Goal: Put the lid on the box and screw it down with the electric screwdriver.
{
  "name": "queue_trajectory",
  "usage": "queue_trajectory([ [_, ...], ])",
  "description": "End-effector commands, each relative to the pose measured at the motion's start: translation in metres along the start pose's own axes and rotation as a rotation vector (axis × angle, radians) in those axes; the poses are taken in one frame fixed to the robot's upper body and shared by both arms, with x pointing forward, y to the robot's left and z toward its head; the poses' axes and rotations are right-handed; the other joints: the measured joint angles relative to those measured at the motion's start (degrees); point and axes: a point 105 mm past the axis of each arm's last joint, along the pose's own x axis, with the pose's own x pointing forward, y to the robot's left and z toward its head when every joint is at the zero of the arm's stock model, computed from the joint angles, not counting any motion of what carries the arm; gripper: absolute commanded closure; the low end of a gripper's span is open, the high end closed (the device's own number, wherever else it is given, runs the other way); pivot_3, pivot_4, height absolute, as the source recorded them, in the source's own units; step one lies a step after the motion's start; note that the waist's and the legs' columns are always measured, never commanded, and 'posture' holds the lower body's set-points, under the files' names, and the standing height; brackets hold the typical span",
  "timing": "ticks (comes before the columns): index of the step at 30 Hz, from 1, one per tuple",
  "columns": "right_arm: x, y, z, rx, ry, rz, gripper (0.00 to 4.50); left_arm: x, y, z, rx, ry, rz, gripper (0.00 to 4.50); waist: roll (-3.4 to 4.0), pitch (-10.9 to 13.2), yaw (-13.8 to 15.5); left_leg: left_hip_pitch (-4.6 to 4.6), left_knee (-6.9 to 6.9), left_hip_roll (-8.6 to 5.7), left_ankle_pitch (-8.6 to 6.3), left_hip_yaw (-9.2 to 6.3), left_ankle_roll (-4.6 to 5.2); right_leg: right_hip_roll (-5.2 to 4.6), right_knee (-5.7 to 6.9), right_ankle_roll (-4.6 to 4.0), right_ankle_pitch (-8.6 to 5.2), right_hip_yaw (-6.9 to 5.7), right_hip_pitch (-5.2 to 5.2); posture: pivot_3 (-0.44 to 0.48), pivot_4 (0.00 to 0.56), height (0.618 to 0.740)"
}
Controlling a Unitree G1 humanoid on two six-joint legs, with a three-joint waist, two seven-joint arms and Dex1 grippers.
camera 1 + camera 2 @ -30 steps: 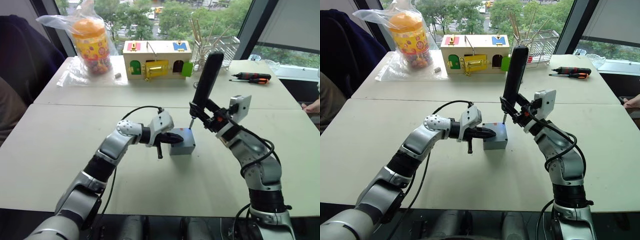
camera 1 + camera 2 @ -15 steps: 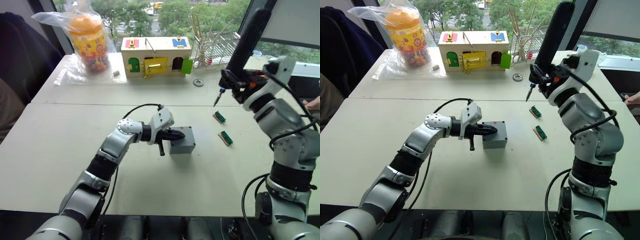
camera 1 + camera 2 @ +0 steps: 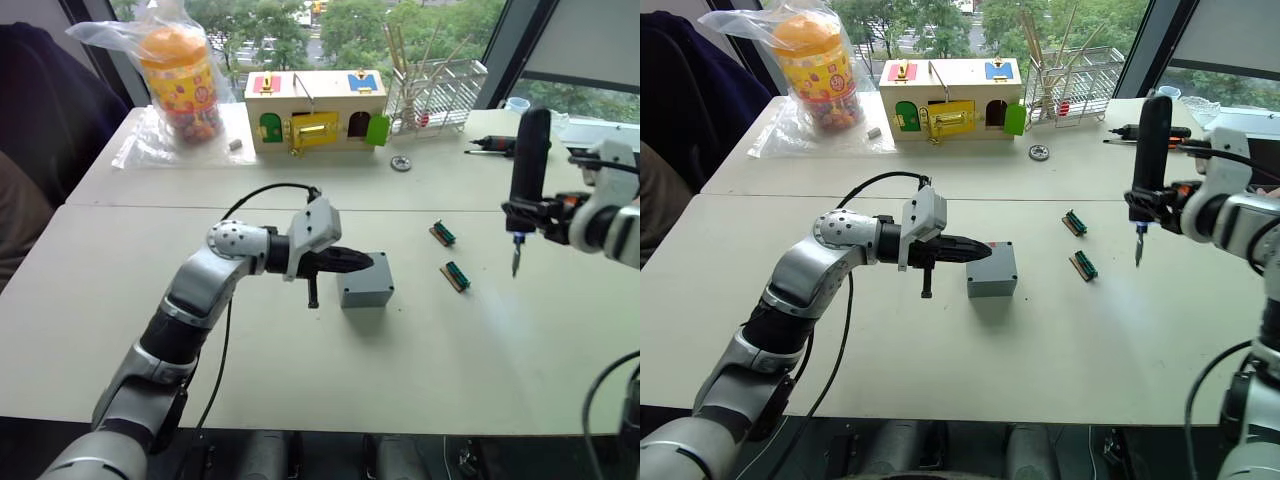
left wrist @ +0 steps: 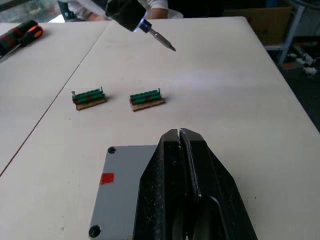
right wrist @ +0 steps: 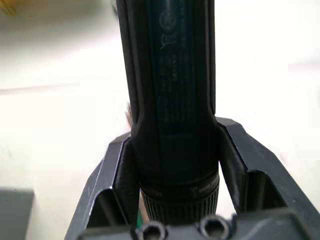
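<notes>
Table (image 3: 120,300): wide, pale, flat wooden top.
Electric screwdriver (image 3: 527,165): thick dark blue-black cylinder, upright, bit down, above the table's right side, well right of the box.
Right gripper (image 5: 172,165): black fingers clamped on the screwdriver's body.
Box (image 3: 366,284): small grey plastic cube at mid-table, grey lid (image 4: 117,190) on top.
Left gripper (image 3: 355,263): fingers pressed together, hovering over the lid.
Connectors (image 3: 456,275): two small green strips, right of the box.

The pale table (image 3: 300,370) carries the grey box (image 3: 366,284) near its middle, two green terminal strips (image 3: 448,255) to its right, and along the far edge a bagged candy jar (image 3: 182,88), a wooden box (image 3: 316,112), a wire rack (image 3: 440,95), a washer (image 3: 401,164) and hand screwdrivers (image 3: 1127,130).
</notes>
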Motion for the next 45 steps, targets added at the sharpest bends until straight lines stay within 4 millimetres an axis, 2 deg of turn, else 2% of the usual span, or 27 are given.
queue_trajectory([
  [1, -0.006, -0.002, -0.007, 0.093, 0.101, 0.084, 2.68, 0.004, -0.009, 0.002, 0.011, -0.016, -0.015, 4.50, 0.00, 0.00, -0.29, 0.01, 0.02, 0.00, -0.01, 0.01, 0.01, 0.00, -0.02, 0.00, 0.00, 0.01, 0.00, 0.000, 0.150, 0.705],
  [4, -0.001, -0.014, -0.019, 0.158, 0.177, 0.079, 2.68, 0.004, -0.018, -0.008, -0.006, 0.005, -0.036, 4.50, 0.14, 0.04, -0.76, 0.07, 0.03, 0.01, -0.01, 0.08, 0.01, 0.00, -0.04, 0.00, 0.00, 0.08, -0.04, 0.000, 0.150, 0.705],
  [8, 0.008, -0.028, -0.035, 0.132, 0.250, 0.048, 2.68, 0.006, -0.025, -0.018, -0.021, 0.035, -0.040, 4.50, 0.24, 0.13, -0.46, 0.02, -0.02, 0.01, -0.01, 0.09, 0.01, 0.00, -0.04, -0.01, 0.00, 0.09, -0.11, 0.000, 0.150, 0.705],
  [15, 0.016, -0.029, -0.047, 0.167, 0.327, 0.087, 2.68, 0.000, -0.034, -0.021, -0.028, 0.048, -0.053, 4.50, 0.24, 0.14, 0.02, 0.00, 0.06, -0.01, 0.00, 0.10, 0.00, -0.01, -0.03, 0.00, 0.00, 0.09, -0.12, 0.000, 0.150, 0.705],
  [19, 0.018, -0.032, -0.055, 0.179, 0.360, 0.086, 2.68, -0.005, -0.021, -0.023, -0.031, 0.061, 0.028, 4.50, 0.24, 0.14, -0.02, 0.00, 0.06, -0.01, 0.01, 0.09, -0.01, -0.01, -0.03, 0.00, 0.00, 0.08, -0.11, 0.000, 0.150, 0.705],
  [23, 0.020, -0.038, -0.062, 0.114, 0.381, 0.060, 2.68, -0.008, -0.007, -0.021, -0.022, 0.061, 0.097, 4.50, 0.24, 0.14, -0.02, 0.00, 0.07, -0.01, 0.01, 0.09, -0.03, 0.00, -0.02, 0.00, 0.00, 0.07, -0.11, 0.000, 0.150, 0.705],
  [25, 0.021, -0.038, -0.062, 0.096, 0.378, 0.061, 1.65, -0.010, 0.004, -0.022, -0.013, 0.073, 0.155, 4.50, 0.24, 0.14, -0.04, 0.01, 0.08, 0.00, 0.01, 0.09, -0.03, 0.00, -0.02, 0.01, 0.00, 0.07, -0.07, 0.000, 0.150, 0.705],
  [29, 0.022, -0.041, -0.062, 0.064, 0.368, 0.041, 0.09, -0.018, 0.018, -0.022, -0.008, 0.082, 0.206, 4.50, 0.23, 0.14, -0.01, 0.04, 0.11, -0.01, 0.01, 0.07, -0.03, 0.00, -0.03, 0.02, 0.01, 0.05, -0.01, 0.000, 0.150, 0.705],
  [30, 0.022, -0.043, -0.060, 0.051, 0.358, 0.031, 0.03, -0.021, 0.022, -0.022, -0.009, 0.084, 0.217, 4.50, 0.23, 0.14, -0.01, 0.05, 0.11, 0.00, 0.01, 0.07, -0.03, 0.01, -0.03, 0.02, 0.01, 0.05, -0.01, 0.000, 0.150, 0.705],
  [33, 0.019, -0.044, -0.034, -0.058, 0.234, 0.026, 0.03, -0.033, 0.034, -0.025, -0.009, 0.105, 0.268, 4.50, 0.24, 0.14, -0.02, 0.04, 0.11, -0.01, 0.02, 0.08, -0.03, 0.01, -0.03, 0.02, 0.00, 0.05, -0.01, 0.000, 0.150, 0.705],
  [34, 0.017, -0.040, -0.018, -0.108, 0.167, 0.043, 0.03, -0.038, 0.037, -0.028, -0.015, 0.118, 0.283, 4.50, 0.24, 0.15, -0.04, 0.04, 0.11, -0.01, 0.02, 0.10, -0.04, 0.00, -0.03, 0.02, 0.00, 0.06, -0.02, 0.000, 0.150, 0.705],
  [36, 0.009, -0.019, 0.014, -0.271, 0.015, 0.121, 0.03, -0.047, 0.039, -0.037, -0.035, 0.149, 0.296, 4.50, 0.25, 0.15, -0.15, 0.04, 0.10, -0.01, 0.03, 0.10, -0.05, 0.01, -0.02, 0.03, 0.00, 0.05, -0.04, 0.000, 0.150, 0.705],
  [37, 0.006, -0.010, 0.023, -0.332, -0.032, 0.150, 0.03, -0.050, 0.039, -0.040, -0.042, 0.160, 0.297, 4.50, 0.26, 0.15, -0.23, 0.05, 0.07, 0.00, 0.03, 0.09, -0.07, 0.02, -0.02, 0.03, 0.00, 0.06, -0.05, 0.000, 0.150, 0.705],
  [39, 0.003, 0.015, 0.025, -0.466, -0.083, 0.244, 0.03, -0.053, 0.036, -0.048, -0.060, 0.185, 0.278, 4.50, 0.25, 0.16, -0.17, 0.05, 0.04, 0.02, 0.04, 0.09, -0.09, 0.04, -0.02, 0.04, 0.00, 0.06, -0.07, 0.000, 0.150, 0.705],
  [40, 0.003, 0.033, 0.018, -0.519, -0.077, 0.313, 0.03, -0.051, 0.032, -0.052, -0.074, 0.195, 0.257, 4.50, 0.25, 0.16, -0.11, 0.05, 0.02, 0.02, 0.05, 0.07, -0.10, 0.06, -0.02, 0.04, 0.00, 0.05, -0.07, 0.000, 0.150, 0.705],
  [43, 0.003, 0.065, -0.004, -0.604, -0.050, 0.440, 0.03, -0.049, 0.025, -0.060, -0.096, 0.214, 0.221, 4.50, 0.14, 0.20, 0.19, 0.07, 0.03, 0.07, 0.05, 0.00, -0.11, 0.10, -0.01, 0.04, 0.00, -0.04, 0.05, 0.000, 0.150, 0.705],
  [45, 0.009, 0.100, -0.037, -0.663, -0.025, 0.583, 0.03, -0.043, 0.021, -0.068, -0.102, 0.238, 0.195, 4.50, -0.01, 0.27, 0.38, 0.06, 0.16, 0.04, 0.05, -0.03, -0.11, 0.05, -0.02, 0.04, 0.00, -0.06, 0.10, 0.000, 0.150, 0.705],
])
